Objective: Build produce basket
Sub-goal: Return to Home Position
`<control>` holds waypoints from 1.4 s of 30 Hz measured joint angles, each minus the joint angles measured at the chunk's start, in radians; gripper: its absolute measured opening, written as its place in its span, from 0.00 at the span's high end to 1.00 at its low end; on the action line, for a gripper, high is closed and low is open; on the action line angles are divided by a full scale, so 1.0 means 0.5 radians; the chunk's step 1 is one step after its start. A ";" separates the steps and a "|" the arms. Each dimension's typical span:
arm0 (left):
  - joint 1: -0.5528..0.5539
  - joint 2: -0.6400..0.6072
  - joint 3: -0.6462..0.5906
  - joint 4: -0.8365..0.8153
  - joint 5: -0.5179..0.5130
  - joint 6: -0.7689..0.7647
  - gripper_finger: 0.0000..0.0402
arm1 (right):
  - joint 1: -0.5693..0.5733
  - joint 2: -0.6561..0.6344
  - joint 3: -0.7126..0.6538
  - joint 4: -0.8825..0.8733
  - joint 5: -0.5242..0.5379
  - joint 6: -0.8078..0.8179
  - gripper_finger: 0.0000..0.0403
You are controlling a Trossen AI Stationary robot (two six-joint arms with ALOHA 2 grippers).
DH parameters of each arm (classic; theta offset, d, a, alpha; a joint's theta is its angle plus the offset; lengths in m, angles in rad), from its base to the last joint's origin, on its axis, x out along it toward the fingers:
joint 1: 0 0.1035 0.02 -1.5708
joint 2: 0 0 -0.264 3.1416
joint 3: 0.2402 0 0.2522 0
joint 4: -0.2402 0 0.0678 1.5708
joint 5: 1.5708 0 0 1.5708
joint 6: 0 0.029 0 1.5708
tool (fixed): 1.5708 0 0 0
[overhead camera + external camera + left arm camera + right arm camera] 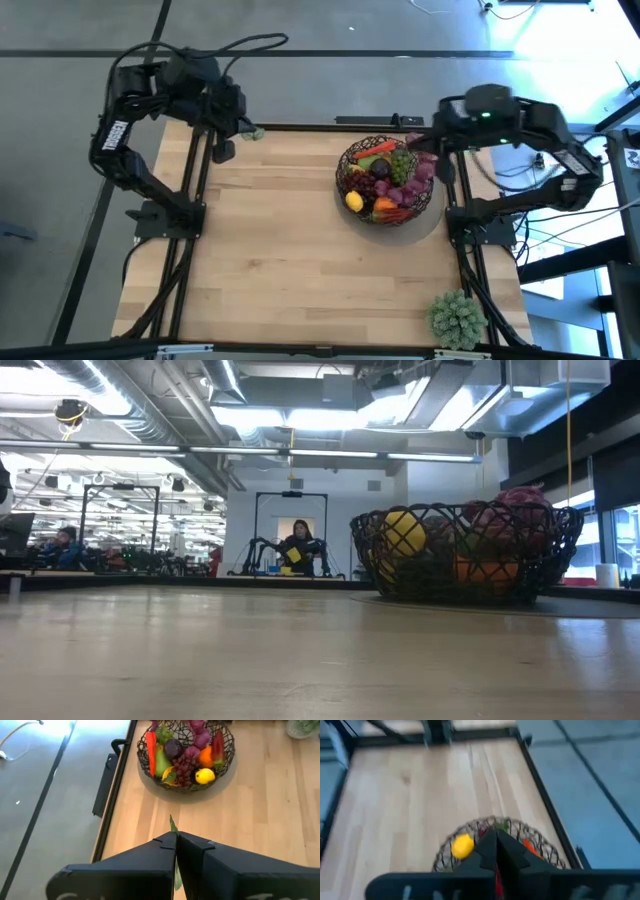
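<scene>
Wood tabletop: pale planks are spreading across the near half, with dark rails running along both sides
Plant ball: spiky and pale green, it is sitting at the near right corner of the tabletop, well apart from the basket
Basket: this dark open-weave bowl is standing upright on the far right part of the tabletop, just beside the right arm's base
Produce: it is lying piled inside the basket and rising above the rim
Lemon: it is resting against the basket's near left wall
Purple grapes: they are sitting near the middle of the heap
Red chilli: it is leaning along the far side of the basket
Purple leaves: they are topping the pile on the right
Right hand: it is hovering above the far right rim of the basket, its two dark fingers meeting tip to tip with the fruit showing just below them
Left hand: it is hanging over the far left corner of the tabletop, well apart from the basket, its fingers pressing narrow on a thin green leaf sliver that is poking out past the tips
Room beyond: a person is showing far behind the tabletop, between the dark arms of another rig
</scene>
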 joint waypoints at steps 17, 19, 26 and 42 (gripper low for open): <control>0.002 -0.798 -0.858 0.505 0.075 -0.196 1.00 | 0.000 -0.866 -0.902 0.765 -0.179 0.158 1.00; 0.002 -0.942 -1.074 0.650 0.092 -0.216 1.00 | 0.000 -0.926 -0.958 0.766 -0.179 0.202 1.00; 0.002 -1.448 -1.788 1.115 0.096 -0.377 1.00 | 0.000 -1.110 -1.152 0.834 -0.210 0.268 1.00; 0.002 -2.395 -2.873 1.750 0.139 -0.593 1.00 | 0.000 -1.620 -1.799 1.241 -0.323 0.578 1.00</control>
